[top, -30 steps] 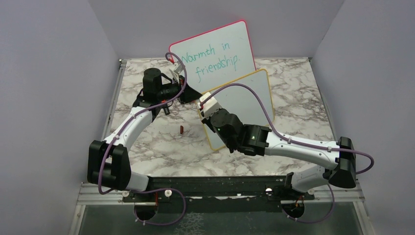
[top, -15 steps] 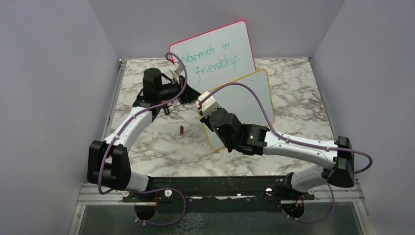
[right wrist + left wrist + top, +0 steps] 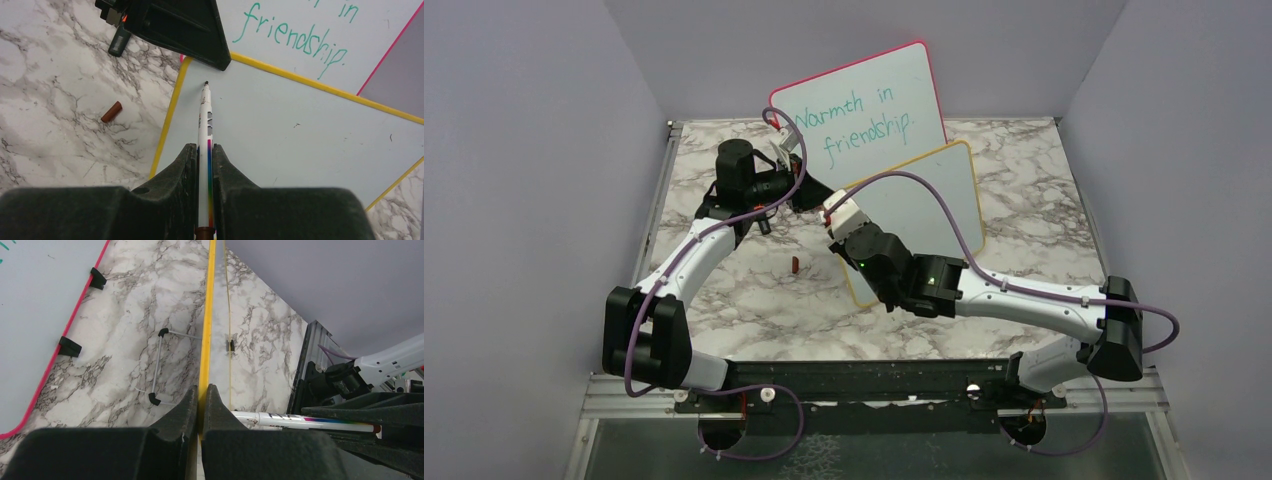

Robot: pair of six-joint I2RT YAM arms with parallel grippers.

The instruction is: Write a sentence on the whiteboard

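We see the white rectangular whiteboard point(image 3: 929, 195) with its thin yellow frame standing tilted on the marble desk point(image 3: 744, 300), bare of writing, so we judge the sentence not yet begun. Our left hand point(image 3: 201, 390) is clamped on its upper left edge, likely to steady it. Our right hand point(image 3: 204, 150) pinches a white rainbow-striped marker point(image 3: 204, 117), its tip at that corner, though we cannot tell if it touches. A reddish-brown cap point(image 3: 111, 112) lies left of the board.

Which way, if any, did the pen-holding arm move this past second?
Yes: the right gripper and its pen shifted slightly left across the whiteboard, toward the brown cap.
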